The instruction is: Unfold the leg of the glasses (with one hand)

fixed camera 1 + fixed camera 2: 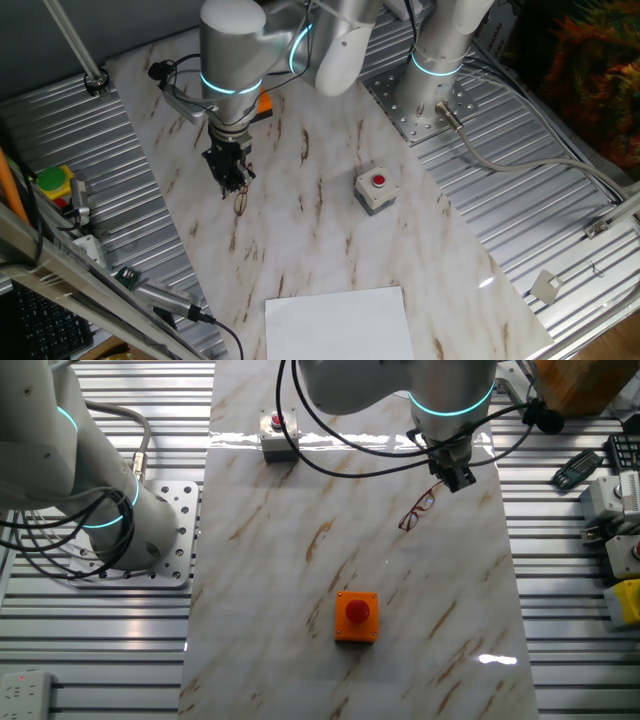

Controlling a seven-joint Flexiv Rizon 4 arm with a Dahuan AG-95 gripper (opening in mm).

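The glasses (417,511) hang from my gripper above the marble tabletop (300,560) as a small reddish-brown wire frame, slanting from lower left to upper right. In one fixed view they show as a thin loop (241,204) just under the fingertips. My gripper (452,480) points down at their upper right end, fingers close together, apparently pinching the thin leg (435,491) where it meets the frame. The gripper (235,185) hides the contact itself.
A grey button box (375,189) (278,436) stands right of the glasses. An orange button box (356,616) sits mid-table, partly behind the arm (263,102). White paper (340,320) lies at the near edge. A second arm's base (436,62) is bolted beside the marble.
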